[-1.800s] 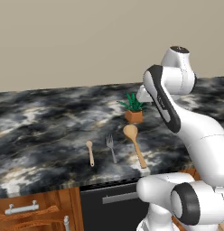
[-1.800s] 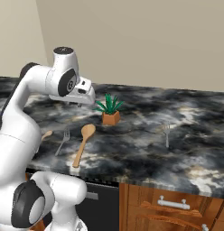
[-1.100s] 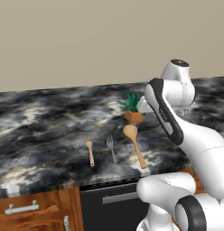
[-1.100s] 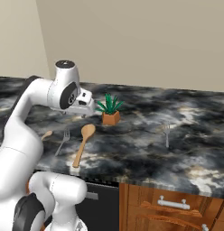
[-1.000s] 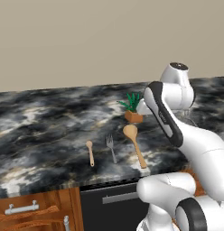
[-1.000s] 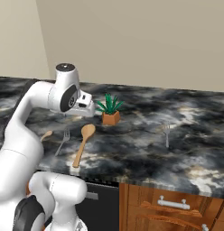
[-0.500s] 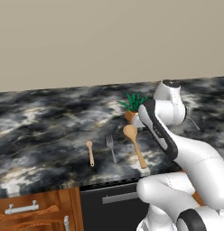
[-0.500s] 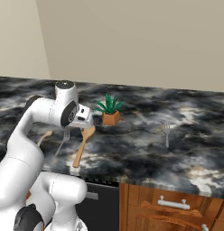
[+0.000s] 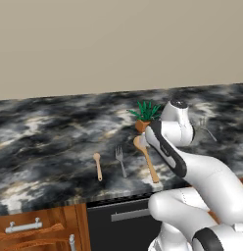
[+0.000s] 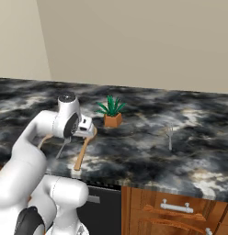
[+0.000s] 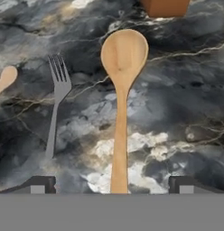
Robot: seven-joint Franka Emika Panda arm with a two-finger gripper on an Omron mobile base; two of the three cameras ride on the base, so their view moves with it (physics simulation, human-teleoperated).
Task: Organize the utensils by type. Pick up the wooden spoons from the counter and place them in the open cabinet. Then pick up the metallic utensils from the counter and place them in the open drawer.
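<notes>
**Wooden spoons lie untouched on marbled counter as gripper hangs open above the larger one**

Wooden spoons and two metal utensils rest flat on the black, white-veined counter (image 9: pixel 55 132). In the hand view the large wooden spoon (image 11: pixel 120 99) runs straight up the middle, its round bowl at 12 o'clock and its handle reaching down to 6 o'clock. The gripper (image 11: pixel 113 184) hovers over it with jaws spread wide and holding nothing, one dark fingertip (image 11: pixel 40 184) at 7 o'clock and the other at 5 o'clock, the handle passing between them without visible contact.

Just beside the spoon, toward 9 o'clock, a grey fork (image 11: pixel 56 106) lies nearly parallel, tines pointing to 12 o'clock. The small wooden spoon (image 11: pixel 5 79) shows its bowl at the far 9 o'clock edge. A terracotta pot sits at 12 o'clock, just beyond the large spoon's bowl.

From the left base view, the small spoon, fork and large spoon lie in a row near the counter's front edge, the potted plant (image 9: pixel 145 115) behind them. The white arm (image 9: pixel 192 166) bends low over the large spoon. A second metal utensil (image 10: pixel 169 135) lies well apart, at 3 o'clock of the plant in the right base view.
</notes>
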